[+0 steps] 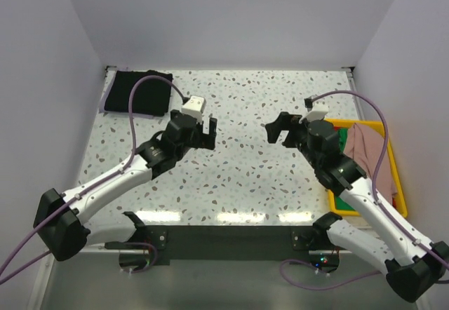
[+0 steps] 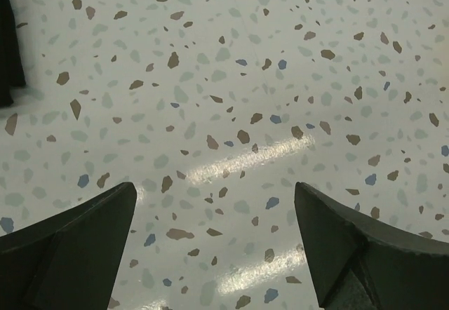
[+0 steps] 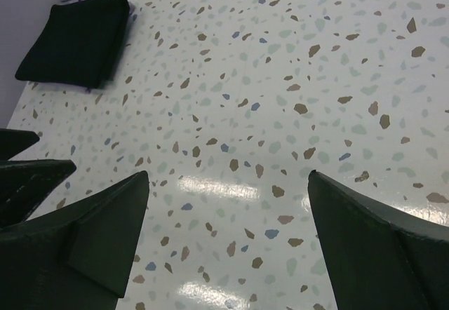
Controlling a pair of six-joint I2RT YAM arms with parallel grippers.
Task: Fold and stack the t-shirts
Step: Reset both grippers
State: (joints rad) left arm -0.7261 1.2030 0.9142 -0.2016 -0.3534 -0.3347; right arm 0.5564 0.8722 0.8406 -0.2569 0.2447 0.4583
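A folded black t-shirt (image 1: 137, 92) lies at the table's far left corner. It also shows in the right wrist view (image 3: 77, 40) and at the left edge of the left wrist view (image 2: 8, 43). A dusty pink t-shirt (image 1: 368, 149) hangs over a green one (image 1: 344, 142) in the yellow bin (image 1: 394, 177) at the right. My left gripper (image 1: 208, 133) (image 2: 214, 212) is open and empty above bare table, right of the black shirt. My right gripper (image 1: 277, 129) (image 3: 228, 205) is open and empty, left of the bin. The edge of a lavender shirt shows from under the black shirt.
The speckled tabletop (image 1: 238, 170) lies between the two grippers, which face each other. White walls close off the left, far and right sides. A purple cable (image 1: 133, 106) from the left arm crosses over the black shirt. The left gripper's fingers (image 3: 28, 177) show in the right wrist view.
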